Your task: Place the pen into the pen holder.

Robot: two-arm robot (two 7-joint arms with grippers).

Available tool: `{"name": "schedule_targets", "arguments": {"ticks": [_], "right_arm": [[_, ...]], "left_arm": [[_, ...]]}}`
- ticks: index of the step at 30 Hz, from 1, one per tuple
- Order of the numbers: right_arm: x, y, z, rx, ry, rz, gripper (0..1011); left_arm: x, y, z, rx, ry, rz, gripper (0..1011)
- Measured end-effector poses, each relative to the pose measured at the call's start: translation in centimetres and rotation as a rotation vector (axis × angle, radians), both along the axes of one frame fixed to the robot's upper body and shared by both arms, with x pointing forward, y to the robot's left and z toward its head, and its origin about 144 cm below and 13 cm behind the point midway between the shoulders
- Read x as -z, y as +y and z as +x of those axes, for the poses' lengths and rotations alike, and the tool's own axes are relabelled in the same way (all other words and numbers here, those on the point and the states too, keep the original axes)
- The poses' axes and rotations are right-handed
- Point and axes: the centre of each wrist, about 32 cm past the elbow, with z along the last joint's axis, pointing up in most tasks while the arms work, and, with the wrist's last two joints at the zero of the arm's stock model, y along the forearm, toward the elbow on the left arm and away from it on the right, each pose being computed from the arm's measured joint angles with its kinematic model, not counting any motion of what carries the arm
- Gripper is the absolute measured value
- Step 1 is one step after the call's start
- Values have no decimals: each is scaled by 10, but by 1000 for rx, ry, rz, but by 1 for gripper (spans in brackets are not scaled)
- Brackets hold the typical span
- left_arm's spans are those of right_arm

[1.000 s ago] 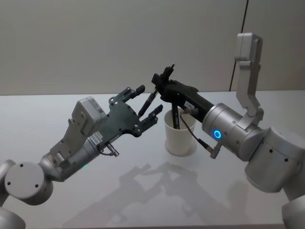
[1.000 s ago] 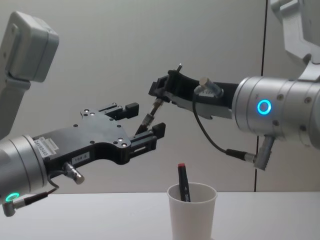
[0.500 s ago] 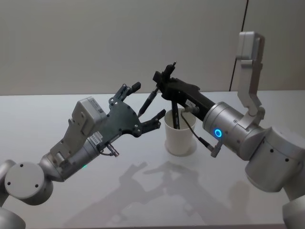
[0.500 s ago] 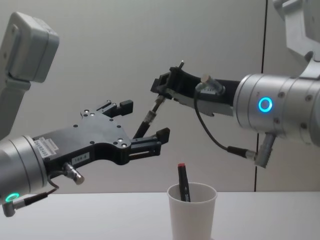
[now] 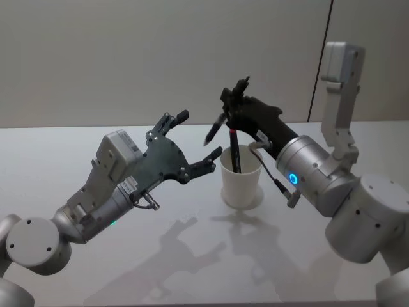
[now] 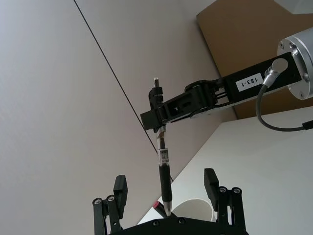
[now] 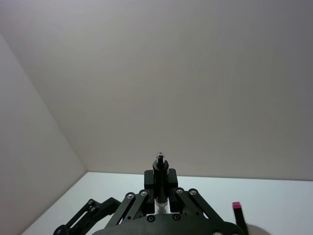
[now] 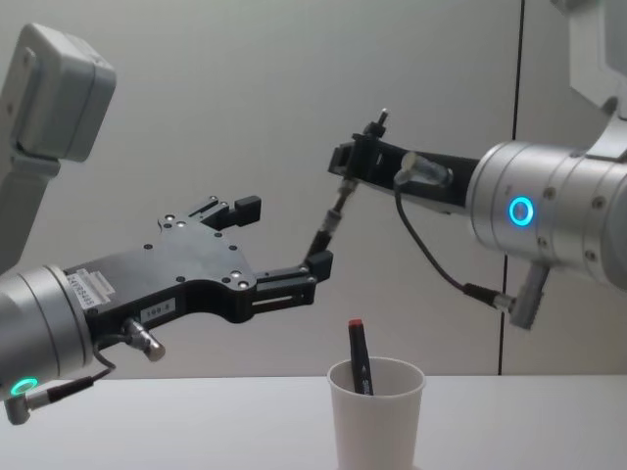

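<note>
The left gripper (image 8: 279,245) hovers with its fingers spread wide and holds nothing. The right gripper (image 8: 351,166) clamps the pen (image 8: 331,217) near its top, above and left of the paper cup (image 8: 375,416); lowering it in remains.

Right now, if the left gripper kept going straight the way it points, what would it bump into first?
Probably the pen held by the right gripper. It hangs just ahead of the open left gripper, above the cup, though depth is hard to judge.
</note>
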Motion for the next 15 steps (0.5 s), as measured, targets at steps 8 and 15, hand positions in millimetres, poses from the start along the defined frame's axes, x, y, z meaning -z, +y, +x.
{"name": "schedule_targets", "arguments": {"ticks": [8,15], "right_arm": [[4,5,-3,123,-81,-91,145],[12,10,0,209,-144,-168,145]], "left_arm": [[0,0,0,0,0,0,1004],[0,0,0,0,0,0,1004]]}}
